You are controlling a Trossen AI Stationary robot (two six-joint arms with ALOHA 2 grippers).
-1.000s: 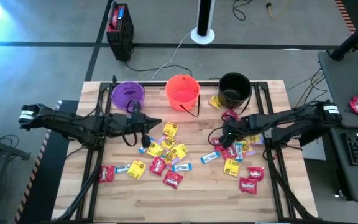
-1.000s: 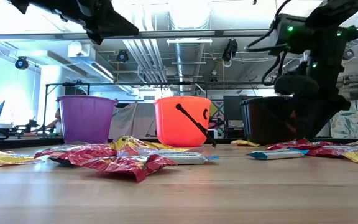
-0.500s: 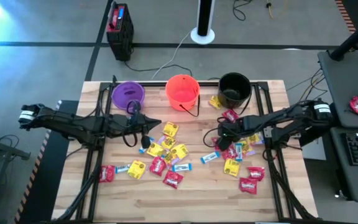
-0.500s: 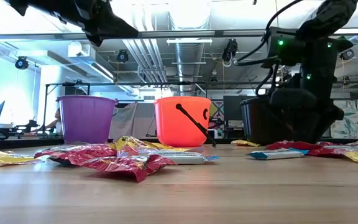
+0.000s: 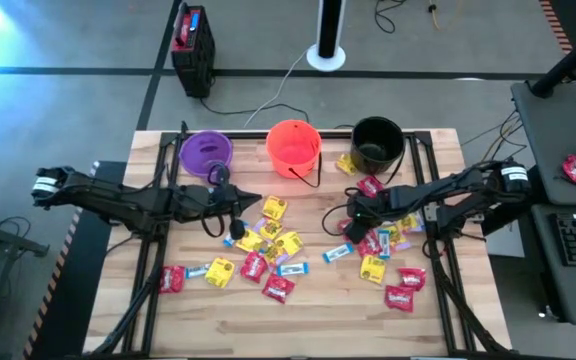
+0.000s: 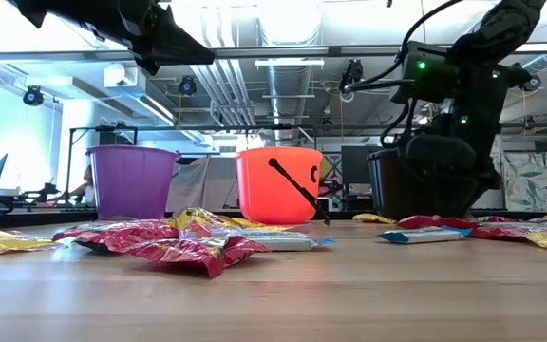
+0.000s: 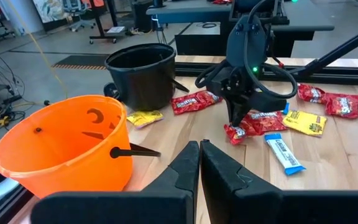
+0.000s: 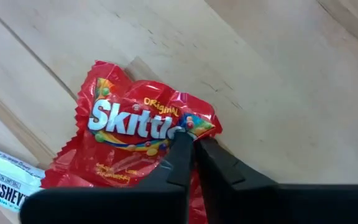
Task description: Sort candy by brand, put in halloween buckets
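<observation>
While the black bucket (image 5: 377, 143) and orange bucket (image 5: 294, 146) are being seen empty from above, the purple bucket (image 5: 206, 152) is partly hidden. In both wrist views the red Skittles packet (image 8: 135, 134) is being shown pinched by the right gripper (image 8: 193, 144); the left gripper (image 7: 199, 163) is being held closed, empty.

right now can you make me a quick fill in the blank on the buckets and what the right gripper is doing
1. The middle bucket, between the purple bucket and the black bucket, is ____.
2. The right gripper is shut on a red packet printed with the brand ____.
3. The left gripper hangs above the table with its fingers ____.

Missing words: orange; Skittles; shut
</observation>
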